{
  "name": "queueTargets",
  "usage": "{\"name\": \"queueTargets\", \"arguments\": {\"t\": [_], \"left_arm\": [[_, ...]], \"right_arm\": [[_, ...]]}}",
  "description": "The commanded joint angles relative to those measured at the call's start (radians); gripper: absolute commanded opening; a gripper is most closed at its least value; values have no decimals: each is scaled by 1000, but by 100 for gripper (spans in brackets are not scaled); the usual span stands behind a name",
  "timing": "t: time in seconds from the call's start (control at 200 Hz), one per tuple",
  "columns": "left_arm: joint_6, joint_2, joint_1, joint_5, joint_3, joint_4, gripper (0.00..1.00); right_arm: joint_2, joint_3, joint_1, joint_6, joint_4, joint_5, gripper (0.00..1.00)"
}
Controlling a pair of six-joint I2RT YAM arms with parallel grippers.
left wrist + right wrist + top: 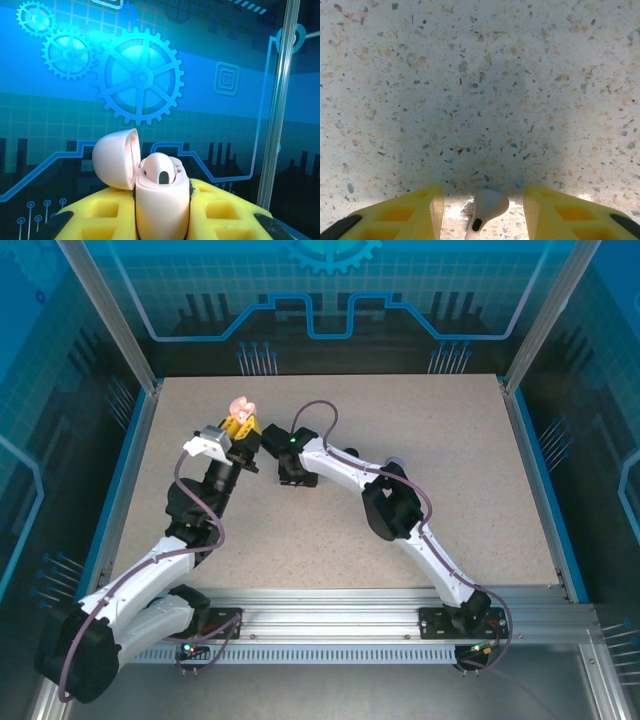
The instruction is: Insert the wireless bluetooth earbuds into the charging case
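Straddling a loose earbud (487, 206) with the right fingers (415, 212): spread apart, with a bare gap on either side and no contact yet. Lying on the speckled tabletop (480, 90), just to the near right of the charging case (243, 405), bulb away from the wrist camera and stem running off the lower edge. Probably feather-light, hard-shelled and glossy, so prone to skid or flip under an uneven squeeze. Best pinched gently and squarely across the rounded bulb, leaving the stem free to lead into its well. Impossible to judge stem length or exact tilt with the lower part cut off. Hard to call pink or white under the shadow of the wrist.

Farther off, clamped on the charging case with the left fingers (85, 220) and raised clear of the tabletop. Standing open, with the lid (116, 159) swung to the left of the case and a seated earbud (160, 172) already in one well. Smooth, small and rounded as well, so likely to twist in the grip if pushed off-centre; better to press straight down into the well. Cannot make out the free well behind the seated earbud, nor the hinge, nor how deep the lower half sits between the yellow pads. From above, little more than a pink blob, too small for detail
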State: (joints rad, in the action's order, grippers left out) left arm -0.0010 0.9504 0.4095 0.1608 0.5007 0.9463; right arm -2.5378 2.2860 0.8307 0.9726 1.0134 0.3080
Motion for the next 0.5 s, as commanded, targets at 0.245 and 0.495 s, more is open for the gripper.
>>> {"name": "queueTargets", "arguments": {"t": [0.245, 0.495], "left_arm": [[-17, -5, -11, -15, -10, 14, 0], [-36, -2, -11, -38, -4, 8, 0]], "right_arm": [[-31, 7, -3, -17, 23, 6, 32], [77, -159, -3, -83, -39, 23, 24]]}}
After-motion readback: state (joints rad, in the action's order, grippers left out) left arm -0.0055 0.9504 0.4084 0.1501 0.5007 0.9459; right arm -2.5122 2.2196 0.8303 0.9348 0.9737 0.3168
